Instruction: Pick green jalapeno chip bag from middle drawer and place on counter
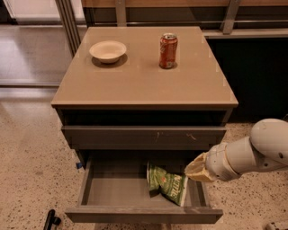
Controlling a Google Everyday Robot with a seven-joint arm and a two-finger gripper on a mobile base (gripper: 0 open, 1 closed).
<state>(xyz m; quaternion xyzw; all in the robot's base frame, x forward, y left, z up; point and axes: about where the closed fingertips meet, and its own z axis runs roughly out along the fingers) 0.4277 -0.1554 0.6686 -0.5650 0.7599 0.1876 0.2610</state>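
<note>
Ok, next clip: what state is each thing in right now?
middle drawer: pulled open.
green jalapeno chip bag: lying crumpled in the drawer, right of centre.
scuffed drawer: shut.
soda can: upright on the counter.
bowl: upright on the counter.
gripper: low at the drawer's right side, beside the bag.

On my feed, a gray cabinet (pixel 112 137) stands on a speckled beige floor (pixel 27 179). Behind it to the left, a smoother, glossy floor (pixel 31 54) reflects pale light beyond a metal threshold strip (pixel 27 84) and slanted metal posts (pixel 67 22). A wooden rail (pixel 180 3) runs along the top, and a dark panel (pixel 256 76) fills the right. The gripper (pixel 195 168) hangs low at the cabinet's front right.
</note>
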